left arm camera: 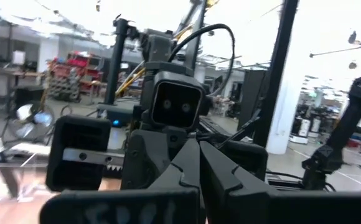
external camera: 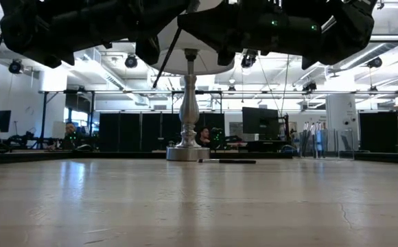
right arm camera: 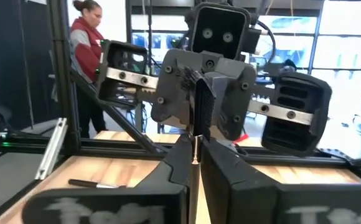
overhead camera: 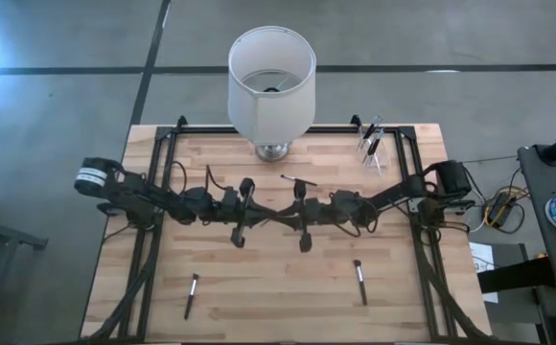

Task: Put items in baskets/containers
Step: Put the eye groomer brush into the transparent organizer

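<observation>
Both arms are raised over the table's middle, their tips facing each other. My left gripper [overhead camera: 266, 208] [left arm camera: 199, 165] is shut. My right gripper [overhead camera: 287, 208] [right arm camera: 195, 163] is shut too, with a makeup brush showing between its fingers. One makeup brush [overhead camera: 192, 294] lies flat at the near left and another [overhead camera: 360, 281] at the near right. A third [overhead camera: 297, 179] [right arm camera: 93, 183] lies by the lamp base. The clear cup [overhead camera: 372, 146] stands at the far right with several brushes upright in it, leaning on its rim. My right gripper's shut fingertips stand close in front of my left gripper's shut fingertips [right arm camera: 199, 106], level and end to end. I cannot tell whether the two touch. Neither gripper touches the cup.
A big white lampshade [overhead camera: 271, 81] on a metal base [external camera: 187, 152] stands at the table's far middle. Black frame rails [overhead camera: 412, 192] run along the table's sides. A person [right arm camera: 87, 56] stands beyond the table. Bare wood lies between the two near brushes.
</observation>
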Controlling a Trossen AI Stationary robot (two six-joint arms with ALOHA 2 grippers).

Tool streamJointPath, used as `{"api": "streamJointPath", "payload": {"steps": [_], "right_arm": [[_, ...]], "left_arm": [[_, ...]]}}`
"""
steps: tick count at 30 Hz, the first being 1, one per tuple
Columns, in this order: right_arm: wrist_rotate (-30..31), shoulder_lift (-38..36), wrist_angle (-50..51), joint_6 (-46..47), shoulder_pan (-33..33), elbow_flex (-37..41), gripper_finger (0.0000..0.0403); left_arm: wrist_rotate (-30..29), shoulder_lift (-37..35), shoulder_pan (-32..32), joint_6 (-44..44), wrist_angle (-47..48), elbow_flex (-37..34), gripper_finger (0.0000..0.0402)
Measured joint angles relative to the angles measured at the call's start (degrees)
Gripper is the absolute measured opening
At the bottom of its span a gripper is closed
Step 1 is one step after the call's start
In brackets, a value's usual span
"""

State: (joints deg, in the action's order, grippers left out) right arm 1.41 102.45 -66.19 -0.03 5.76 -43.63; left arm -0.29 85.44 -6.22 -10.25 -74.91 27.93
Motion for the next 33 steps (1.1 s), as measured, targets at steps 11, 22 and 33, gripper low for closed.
{"api": "streamJointPath", "payload": {"steps": [11, 22, 33], "right_arm": [[8.51, -13.06, 15.58, -0.46, -0.46, 3.84, 0.0013], [33.10, -39.13, 41.15, 3.53, -1.75, 11.93, 0.0012], [46.73, -61.06, 65.03, 16.38, -15.91, 18.91, 0.0012]], "left_arm": [[-3.62, -8.86, 0.04, 2.42, 14.36, -0.72, 0.0027], [-7.89, -20.31, 1.06, 7.14, 18.75, -10.27, 0.0039], [-9.49, -23.51, 2.78, 5.81, 16.46, -15.20, 0.0001]]}}
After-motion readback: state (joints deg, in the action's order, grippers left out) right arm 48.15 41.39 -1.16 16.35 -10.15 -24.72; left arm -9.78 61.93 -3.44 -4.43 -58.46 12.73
